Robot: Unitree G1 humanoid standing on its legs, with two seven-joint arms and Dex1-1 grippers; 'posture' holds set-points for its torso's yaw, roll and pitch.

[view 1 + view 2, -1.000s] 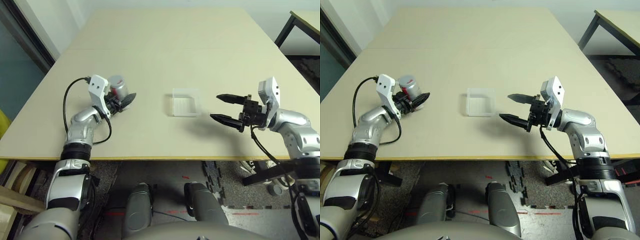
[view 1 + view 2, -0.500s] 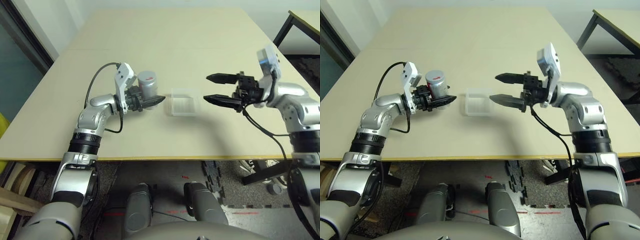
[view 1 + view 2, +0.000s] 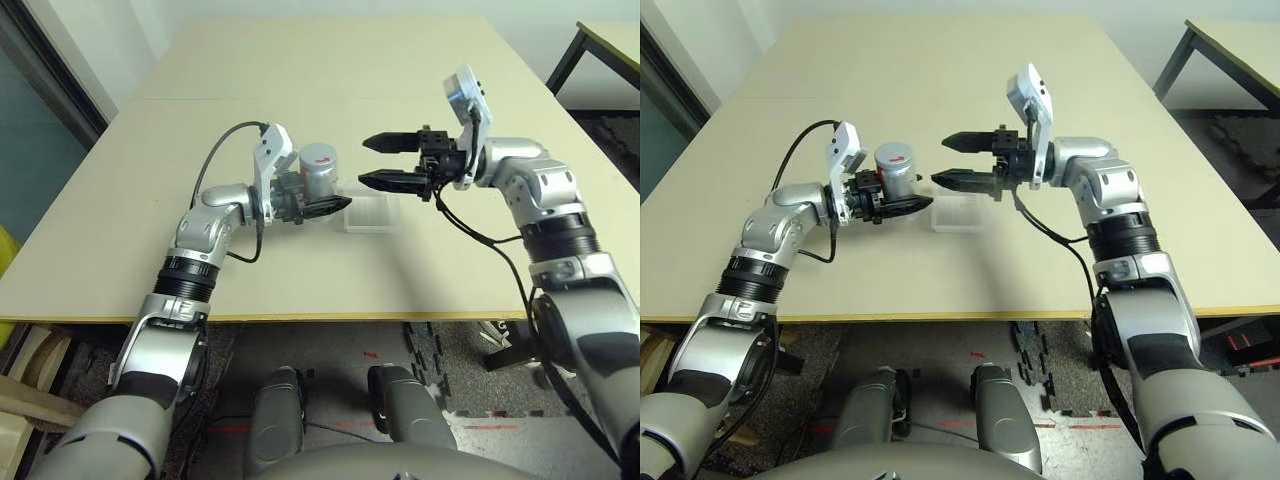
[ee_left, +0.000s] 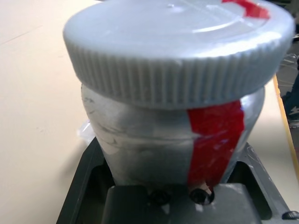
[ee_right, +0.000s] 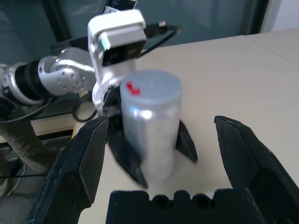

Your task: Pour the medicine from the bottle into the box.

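Note:
My left gripper [image 3: 318, 206] is shut on the lower body of the bottle [image 3: 318, 172] and holds it upright well above the table. The bottle is silvery with a red stripe [image 4: 212, 140], and a ribbed grey cap [image 4: 177, 51] sits on it. The medicine is hidden. The clear box [image 3: 372, 213] lies on the table right beside the bottle, on its right. My right gripper [image 3: 382, 162] hangs open above the box's far edge and points at the bottle from a short gap. In the right wrist view the bottle [image 5: 152, 126] stands between its spread fingers [image 5: 88, 163].
The beige table [image 3: 300, 80] stretches wide and bare behind the box. A second table [image 3: 612, 40] with a dark leg stands at the back right. A black cable [image 3: 215, 165] loops above my left forearm.
My left gripper has carried the bottle rightward from the table's left side to beside the box. My right gripper has swung left and up, over the box, toward the bottle.

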